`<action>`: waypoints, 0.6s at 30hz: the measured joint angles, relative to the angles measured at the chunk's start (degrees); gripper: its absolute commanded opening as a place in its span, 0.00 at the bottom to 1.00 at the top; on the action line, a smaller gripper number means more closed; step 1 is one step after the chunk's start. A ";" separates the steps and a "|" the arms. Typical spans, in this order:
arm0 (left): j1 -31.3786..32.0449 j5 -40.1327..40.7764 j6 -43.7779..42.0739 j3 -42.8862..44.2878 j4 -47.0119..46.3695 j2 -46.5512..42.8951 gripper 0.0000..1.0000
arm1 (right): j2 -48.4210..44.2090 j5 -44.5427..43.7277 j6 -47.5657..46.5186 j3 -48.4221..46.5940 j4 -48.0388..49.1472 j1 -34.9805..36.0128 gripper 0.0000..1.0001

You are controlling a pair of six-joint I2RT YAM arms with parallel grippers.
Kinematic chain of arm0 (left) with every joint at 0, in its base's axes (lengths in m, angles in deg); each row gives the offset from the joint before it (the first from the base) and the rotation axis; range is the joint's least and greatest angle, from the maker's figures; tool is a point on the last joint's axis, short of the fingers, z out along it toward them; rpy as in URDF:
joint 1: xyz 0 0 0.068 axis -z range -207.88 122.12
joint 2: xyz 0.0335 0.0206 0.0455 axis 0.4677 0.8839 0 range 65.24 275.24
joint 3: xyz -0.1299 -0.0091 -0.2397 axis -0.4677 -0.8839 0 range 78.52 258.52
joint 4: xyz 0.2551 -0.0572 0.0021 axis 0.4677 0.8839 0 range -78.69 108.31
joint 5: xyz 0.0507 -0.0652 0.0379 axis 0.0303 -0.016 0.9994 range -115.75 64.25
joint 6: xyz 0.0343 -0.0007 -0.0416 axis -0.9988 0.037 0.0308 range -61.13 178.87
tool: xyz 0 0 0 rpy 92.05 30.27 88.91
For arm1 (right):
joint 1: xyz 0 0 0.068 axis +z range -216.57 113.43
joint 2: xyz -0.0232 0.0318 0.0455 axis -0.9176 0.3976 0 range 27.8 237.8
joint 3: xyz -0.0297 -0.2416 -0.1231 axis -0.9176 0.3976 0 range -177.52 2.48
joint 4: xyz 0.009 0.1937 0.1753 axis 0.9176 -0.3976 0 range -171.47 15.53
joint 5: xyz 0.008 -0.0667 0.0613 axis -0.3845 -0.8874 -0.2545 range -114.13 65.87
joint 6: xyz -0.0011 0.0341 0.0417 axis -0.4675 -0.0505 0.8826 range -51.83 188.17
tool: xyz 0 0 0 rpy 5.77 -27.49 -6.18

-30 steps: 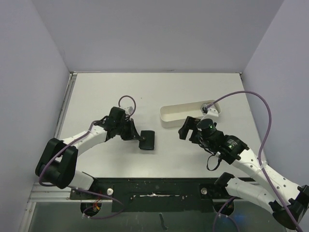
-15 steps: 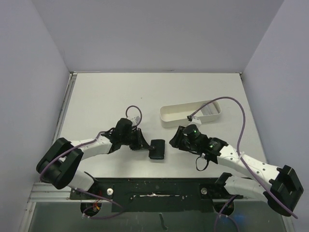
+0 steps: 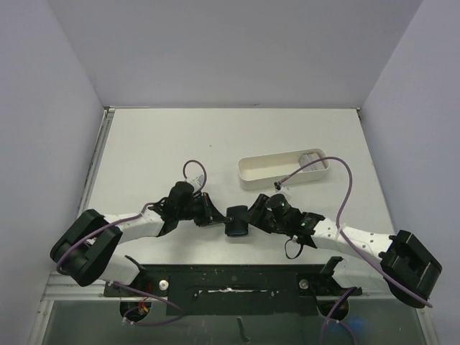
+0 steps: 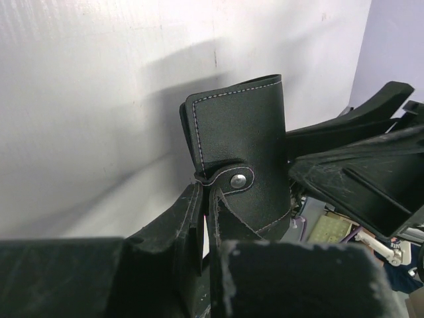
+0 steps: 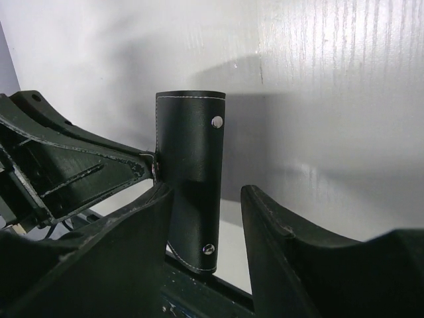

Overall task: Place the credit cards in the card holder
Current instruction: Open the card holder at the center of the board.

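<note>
**Top view.** The card holder [image 3: 237, 220] lies between the two grippers, close to the near edge of the table [image 3: 144, 151]. The left gripper [image 3: 215, 214] meets it from the left and the right gripper [image 3: 256, 214] from the right. Only this view shows the long white tray [image 3: 253, 175], farther back and well apart from the holder.

**Left wrist view.** The left gripper is clenched on the holder's left edge, just beside the snap tab [image 4: 233, 179]. The case is folded and black, with pale stitching along its border.

**Right wrist view.** The holder's other face shows two metal studs [image 5: 216, 122]. It stands upright between the right fingers [image 5: 149, 228], which are spread apart. One finger is close against the case and a clear gap remains on the other side, so this gripper is still closing.
</note>
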 measured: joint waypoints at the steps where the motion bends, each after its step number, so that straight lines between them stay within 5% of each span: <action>1: 0.02 0.02 0.42 -0.39 -0.72 -0.13 0.00 | 0.31 0.17 0.42 0.39 0.74 0.02 0.46; 9: 0.39 0.17 3.91 -2.73 -4.57 -0.15 0.02 | 1.42 1.46 1.38 1.70 4.42 0.02 0.02; 13: 0.42 0.96 3.93 -2.78 -4.09 -0.22 0.26 | 1.11 1.75 0.94 1.73 5.79 0.02 0.00; 18: 0.48 3.52 1.49 -0.72 2.10 -2.34 0.38 | 0.92 1.51 -0.59 1.68 4.85 0.04 0.01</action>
